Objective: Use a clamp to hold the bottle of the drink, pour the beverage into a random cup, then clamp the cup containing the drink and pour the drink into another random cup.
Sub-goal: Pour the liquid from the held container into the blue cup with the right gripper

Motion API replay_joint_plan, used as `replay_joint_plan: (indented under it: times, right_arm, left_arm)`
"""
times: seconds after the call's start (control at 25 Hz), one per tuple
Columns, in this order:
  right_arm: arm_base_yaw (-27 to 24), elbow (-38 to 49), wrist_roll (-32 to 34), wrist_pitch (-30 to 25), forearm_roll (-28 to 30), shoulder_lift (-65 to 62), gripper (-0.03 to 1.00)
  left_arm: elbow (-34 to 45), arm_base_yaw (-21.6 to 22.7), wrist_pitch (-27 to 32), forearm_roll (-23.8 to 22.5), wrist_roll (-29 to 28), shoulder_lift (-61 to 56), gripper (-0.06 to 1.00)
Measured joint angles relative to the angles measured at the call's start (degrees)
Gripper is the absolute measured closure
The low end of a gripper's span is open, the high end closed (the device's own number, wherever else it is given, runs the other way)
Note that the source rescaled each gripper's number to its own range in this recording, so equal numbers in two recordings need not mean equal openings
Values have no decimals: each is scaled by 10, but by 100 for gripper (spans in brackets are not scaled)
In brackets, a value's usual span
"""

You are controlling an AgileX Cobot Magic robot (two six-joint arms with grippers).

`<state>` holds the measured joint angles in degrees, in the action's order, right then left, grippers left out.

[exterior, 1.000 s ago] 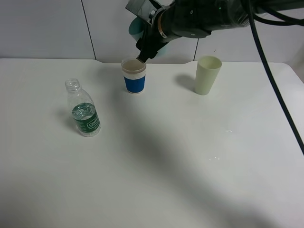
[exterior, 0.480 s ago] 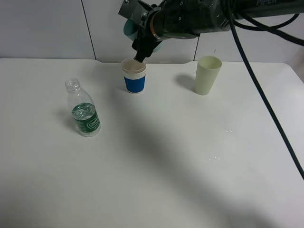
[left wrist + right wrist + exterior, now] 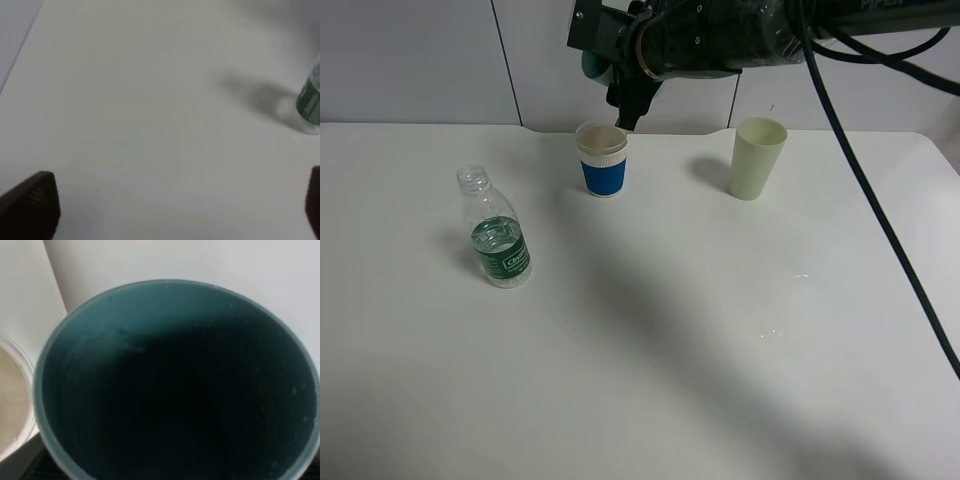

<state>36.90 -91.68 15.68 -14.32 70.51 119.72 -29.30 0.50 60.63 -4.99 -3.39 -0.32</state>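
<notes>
Honestly, the right tool (image 3: pixel 623 106) is clamped on the teal cup (image 3: pixel 175 380), tipped above the blue-sleeved cup (image 3: pixel 603 160) at the back of the bench (image 3: pixel 670 350), left tool (image 3: pixel 172 206) wide open by the bottle (image 3: pixel 498 235), and that thin cup looks light and squashy, so grip mid-wall, gently.

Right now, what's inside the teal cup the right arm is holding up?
The teal cup probably holds liquid, tipped as it is over the other cup, but the right wrist view shows only inner wall. Its bottom is too dark to make the liquid out.
</notes>
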Motion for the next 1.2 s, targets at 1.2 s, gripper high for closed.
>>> replay_joint_plan:
  times: [1.2]
  right_arm:
    - [0,0,-47,-59,61,0,96]
  left_arm:
    - [0,0,1,0,0,0,-6]
